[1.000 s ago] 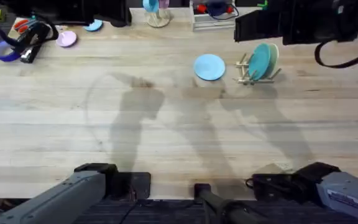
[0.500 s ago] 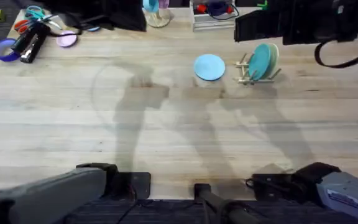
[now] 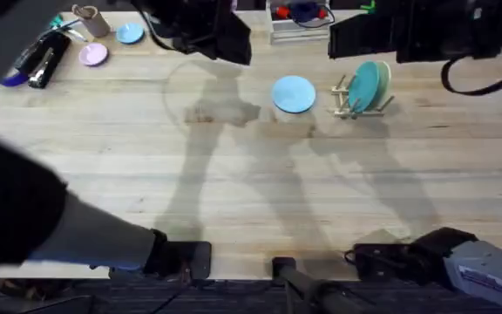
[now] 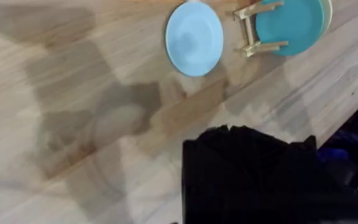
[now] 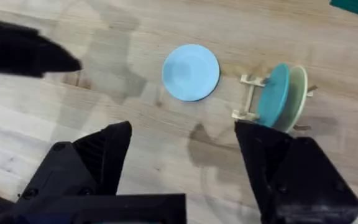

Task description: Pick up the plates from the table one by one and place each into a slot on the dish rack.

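**Blue plate flat beside the rack, teal plate slotted**

While the overhead view gives the whole surface (image 3: 251,174), the wrist views bring the plates closer. The pale blue plate (image 3: 294,93) lies flat on the surface, just beside the rack (image 3: 349,98) but apart from it. The teal plate (image 3: 365,85) stands on edge in the rack, tilted slightly, with a cream plate (image 3: 383,78) close behind it in the next slot. Seen from the right wrist, the teal disc's face is turned toward the blue plate (image 5: 191,71), and the rack's long axis runs away from that plate.

The right end effector (image 5: 185,158) hangs high above the surface, its two black fingers (image 5: 104,155) set wide apart, the blue plate lying beyond the gap. The left arm rises close under the overhead camera as a large dark blur; in its own wrist view the left end effector (image 4: 253,168) is a black mass, and I cannot tell whether its fingers are apart or together.

Open wood lies all around the blue plate on the near side. Along the far edge sit small saucers (image 3: 94,55) and clutter, well apart from the rack.
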